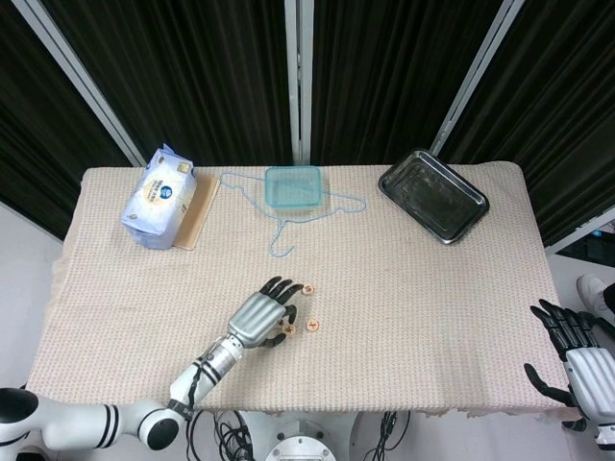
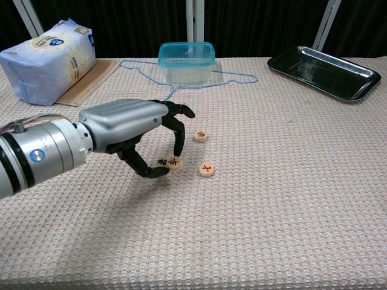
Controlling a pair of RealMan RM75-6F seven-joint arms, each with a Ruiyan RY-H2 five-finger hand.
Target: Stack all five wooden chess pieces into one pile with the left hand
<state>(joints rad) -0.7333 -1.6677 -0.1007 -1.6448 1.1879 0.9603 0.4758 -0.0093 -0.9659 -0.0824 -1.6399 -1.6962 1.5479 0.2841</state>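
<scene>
My left hand (image 2: 130, 130) (image 1: 258, 317) reaches over the front middle of the table and pinches a round wooden chess piece (image 2: 175, 163) (image 1: 288, 329) with a black mark between thumb and a finger. That piece is low, right against a second black-marked piece (image 2: 162, 162) partly hidden by the thumb. A red-marked piece (image 2: 207, 170) (image 1: 312, 327) lies just right of the fingers. Another piece (image 2: 200, 136) (image 1: 307, 288) lies flat further back. My right hand (image 1: 577, 360) hangs off the table's right front corner, fingers spread, holding nothing.
A clear box with a blue lid (image 2: 186, 60) stands at the back middle, with a blue clothes hanger lying under it. A dark metal tray (image 2: 326, 71) lies back right. A tissue pack (image 2: 48, 60) rests on a wooden board (image 1: 202, 211) back left.
</scene>
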